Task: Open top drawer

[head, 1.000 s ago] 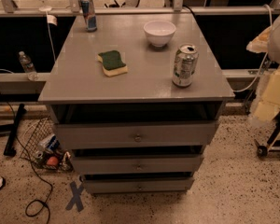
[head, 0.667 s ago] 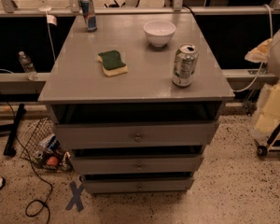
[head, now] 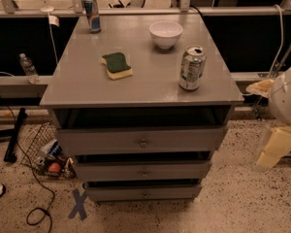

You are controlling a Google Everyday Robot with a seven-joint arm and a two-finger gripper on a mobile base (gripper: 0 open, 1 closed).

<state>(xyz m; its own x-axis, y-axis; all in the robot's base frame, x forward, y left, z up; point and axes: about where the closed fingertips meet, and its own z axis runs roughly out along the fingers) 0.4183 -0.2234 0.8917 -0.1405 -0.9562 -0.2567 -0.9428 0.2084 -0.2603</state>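
The top drawer is the widest grey front, just under the cabinet's top, with a small round metal knob at its centre. A dark gap shows above it. Two narrower grey drawers sit below, each with a small knob. My gripper is the cream-coloured piece hanging below the white arm at the right edge. It is to the right of the cabinet, still higher than its top, apart from it and far from the knob.
On the cabinet's top stand a soda can, a white bowl, a green-and-yellow sponge and a blue can. A wire basket with clutter, cables and a blue floor cross lie at the left. A rail runs behind.
My arm and gripper at the right edge have moved downward, but are still higher than the cabinet's top. The drawers and the things on top have not moved.
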